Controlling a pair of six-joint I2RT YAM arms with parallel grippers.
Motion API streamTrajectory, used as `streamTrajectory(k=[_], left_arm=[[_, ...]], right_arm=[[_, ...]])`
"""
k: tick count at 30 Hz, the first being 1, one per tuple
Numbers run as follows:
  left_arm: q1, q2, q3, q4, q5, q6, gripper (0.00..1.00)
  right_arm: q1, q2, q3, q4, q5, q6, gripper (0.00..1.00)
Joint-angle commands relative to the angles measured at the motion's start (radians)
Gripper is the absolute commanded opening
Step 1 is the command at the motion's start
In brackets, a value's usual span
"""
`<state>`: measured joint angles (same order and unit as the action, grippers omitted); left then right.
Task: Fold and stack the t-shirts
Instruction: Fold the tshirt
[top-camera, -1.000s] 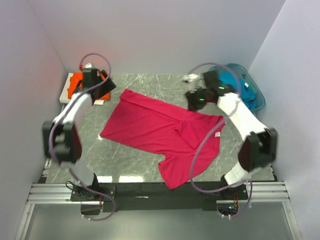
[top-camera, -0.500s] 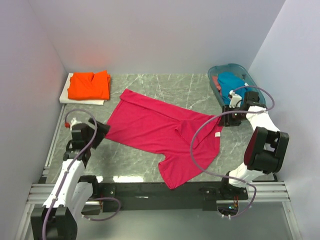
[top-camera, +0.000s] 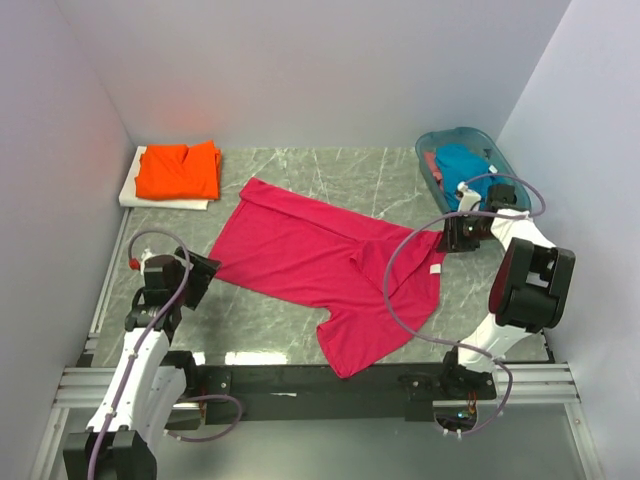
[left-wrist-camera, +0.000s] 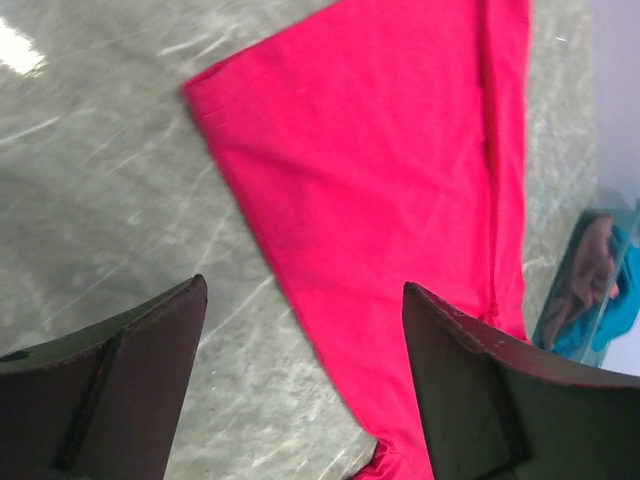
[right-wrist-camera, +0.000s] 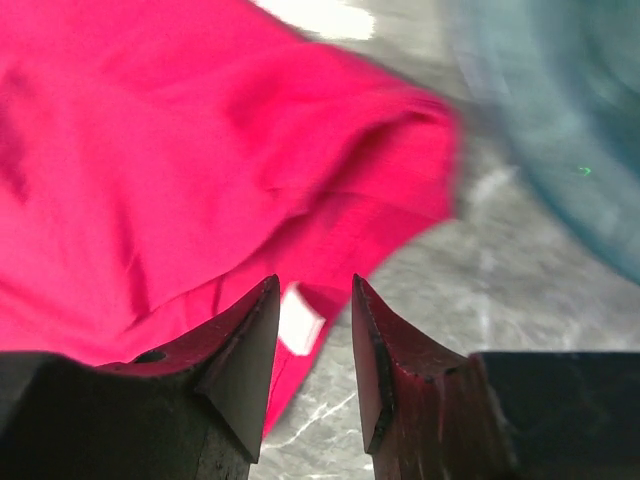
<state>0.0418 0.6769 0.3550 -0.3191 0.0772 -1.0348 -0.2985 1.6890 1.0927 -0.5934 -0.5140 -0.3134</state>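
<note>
both your arms are reaching in from the front corners and coming down to the red shirt (top-camera: 320, 255), which is lying spread mid-table. left gripper (left-wrist-camera: 303, 295) is hanging spread wide at its left corner. right gripper (right-wrist-camera: 313, 285) is narrowing but still gapped, pinching nothing, by the label end. i'm guessing you're setting up the red fold now. counting: three shirts, meaning one red, one orange shirt (top-camera: 180, 170) folded back left, and one teal shirt (top-camera: 462, 160) sitting in the one basket (top-camera: 450, 132).
</note>
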Motion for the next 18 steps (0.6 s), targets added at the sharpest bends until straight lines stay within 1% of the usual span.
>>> streamTrajectory(k=[1,2,3,4,5,6,7,8,9,10,11,12,13,14,15,16,17,18], left_arm=[[0.001,0.016,0.015,-0.058,-0.053,-0.054,0.84],[0.003,0.019,0.016,-0.07,-0.06,-0.06,0.82],[0.001,0.027,0.018,-0.074,-0.065,-0.073,0.78],[0.001,0.042,0.016,-0.072,-0.073,-0.077,0.78],[0.001,0.053,0.016,-0.071,-0.074,-0.08,0.77],[0.001,0.067,0.019,-0.066,-0.074,-0.08,0.71],[0.001,0.105,0.03,-0.066,-0.111,-0.082,0.69],[0.001,0.128,0.041,-0.07,-0.128,-0.084,0.69],[0.003,0.151,0.05,-0.069,-0.135,-0.073,0.68],[0.001,0.198,0.059,-0.069,-0.146,-0.07,0.66],[0.001,0.22,0.08,-0.072,-0.174,-0.067,0.65],[0.001,0.242,0.09,-0.074,-0.185,-0.059,0.65],[0.003,0.278,0.096,-0.075,-0.188,-0.059,0.63],[0.001,0.292,0.11,-0.077,-0.206,-0.059,0.62],[0.001,0.306,0.113,-0.075,-0.209,-0.051,0.58],[0.003,0.332,0.117,-0.077,-0.212,-0.051,0.58],[0.001,0.343,0.13,-0.077,-0.226,-0.048,0.57],[0.001,0.355,0.136,-0.08,-0.232,-0.044,0.56]], right_arm=[[0.027,-0.107,0.006,-0.081,-0.144,-0.195,0.42],[0.053,-0.159,-0.002,-0.104,-0.162,-0.293,0.43],[0.073,-0.19,-0.011,-0.126,-0.179,-0.34,0.44],[0.103,-0.224,-0.042,-0.156,-0.181,-0.387,0.45],[0.137,-0.298,-0.062,-0.158,-0.179,-0.457,0.45],[0.222,-0.342,-0.088,-0.151,-0.17,-0.483,0.46],[0.267,-0.432,-0.147,-0.119,-0.159,-0.525,0.51],[0.303,-0.481,-0.18,-0.102,-0.165,-0.553,0.57],[0.411,-0.532,-0.216,-0.073,-0.172,-0.569,0.68],[0.442,-0.579,-0.288,0.008,-0.214,-0.567,0.79],[0.465,-0.657,-0.315,0.036,-0.268,-0.572,0.98],[0.475,-0.687,-0.333,0.049,-0.331,-0.567,1.0],[0.499,-0.704,-0.323,0.008,-0.406,-0.578,1.0],[0.525,-0.701,-0.298,-0.046,-0.473,-0.652,0.99],[0.57,-0.686,-0.266,-0.124,-0.477,-0.737,0.94],[0.669,-0.665,-0.211,-0.325,-0.466,-0.853,0.88],[0.709,-0.646,-0.208,-0.374,-0.433,-0.982,0.8],[0.749,-0.649,-0.221,-0.387,-0.416,-1.0,0.79]])
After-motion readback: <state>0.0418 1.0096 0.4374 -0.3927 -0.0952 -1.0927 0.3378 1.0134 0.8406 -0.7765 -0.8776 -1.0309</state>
